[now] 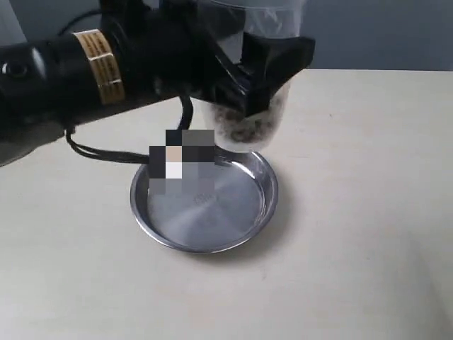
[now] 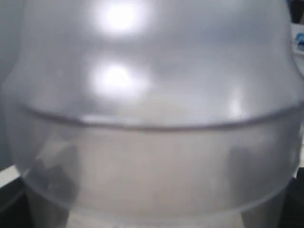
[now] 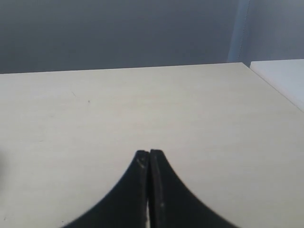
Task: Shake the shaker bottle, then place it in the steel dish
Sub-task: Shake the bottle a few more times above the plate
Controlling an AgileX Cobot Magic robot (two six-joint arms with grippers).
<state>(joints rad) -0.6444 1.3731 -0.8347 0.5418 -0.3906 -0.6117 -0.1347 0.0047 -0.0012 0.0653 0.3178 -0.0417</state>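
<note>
**Left claw holds the bottle up over the far edge of the dish**

On the left, the thick black left arm (image 1: 42, 78) reaches in sideways, lying almost flat above the pale, smooth bench (image 1: 368, 241). A shiny gold label band (image 1: 99, 67) wraps around it, and a thin black cable (image 1: 92, 151) hangs in a loop under it.

At the end of the arm, the left claw (image 1: 256, 85) is clamped on the clear, frosted plastic shaker bottle (image 1: 248, 131). One black finger (image 1: 272, 60) crosses the front of the bottle. The bottle stands upright, and its top is cut off by the edge of the picture. Brown and white grains sit in a heap at its low end. The bottle is up over the far rim of the round, shallow, shiny steel dish (image 1: 212, 219). I cannot tell if it touches the rim. The dish lies flat on the bench, with low sloped sides and a smooth base.

In the left wrist view, the cloudy, rounded wall of the bottle (image 2: 152, 95) fills the whole picture, blurry, with two bright spots of light on it.

In the right wrist view, the right claw (image 3: 149, 155) has its two black, pointed fingers pressed tight together with nothing between them. It hangs over the bare bench (image 3: 142, 104), with a plain grey wall (image 3: 118, 33) behind.
</note>
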